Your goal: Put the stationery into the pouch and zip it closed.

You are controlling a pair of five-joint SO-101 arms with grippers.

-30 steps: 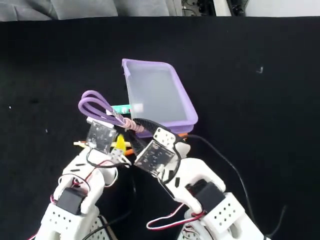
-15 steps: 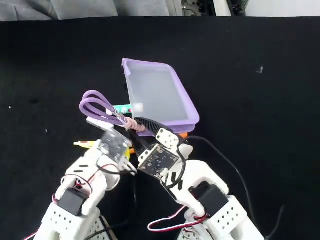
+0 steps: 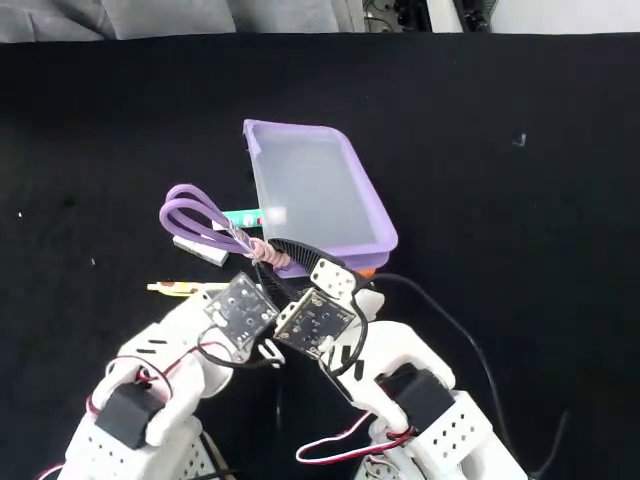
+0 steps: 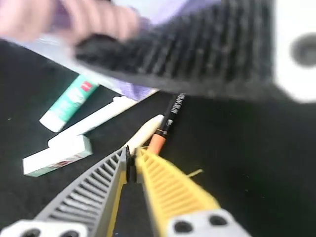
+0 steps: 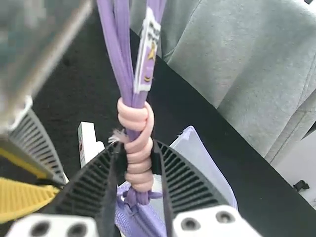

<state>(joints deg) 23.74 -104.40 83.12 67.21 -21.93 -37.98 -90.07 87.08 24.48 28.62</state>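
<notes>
The purple translucent pouch lies tilted on the black table, its purple loop strap standing out to the left. My right gripper is shut on the strap's pink coil, close to the pouch's near corner. My left gripper is shut with nothing between its fingers, just beside and below the right one. Under it lie a green glue stick, a white eraser, a white pen, a cream pencil and an orange-and-black marker.
The eraser and glue stick lie left of the pouch; a yellow pencil lies nearer the arms. Grey fabric borders the table's far edge. Black tabletop stretches wide to the right.
My left wrist has swung right and turned, closing in beside the right gripper and uncovering the eraser. The right gripper has kept its hold on the coil, almost still.
</notes>
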